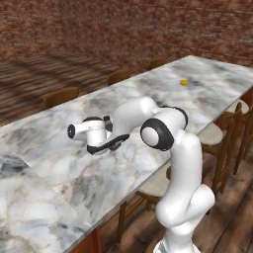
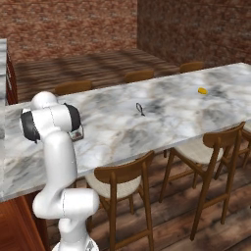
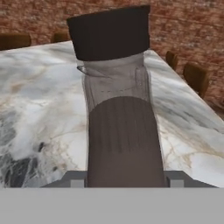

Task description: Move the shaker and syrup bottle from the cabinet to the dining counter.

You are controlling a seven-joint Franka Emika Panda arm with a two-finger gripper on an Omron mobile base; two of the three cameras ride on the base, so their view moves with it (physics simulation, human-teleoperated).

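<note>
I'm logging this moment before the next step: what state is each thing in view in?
shaker: capped, held between the tool's fingers, over the marble.
tool: shut on the shaker, low over the counter's near end.
dining counter: bears a small yellow item and a small dark item farther along.
yellow item: lying on the counter, untouched.
dark item: lying on the counter, untouched.
chairs: upright, tucked along the counter.
</note>
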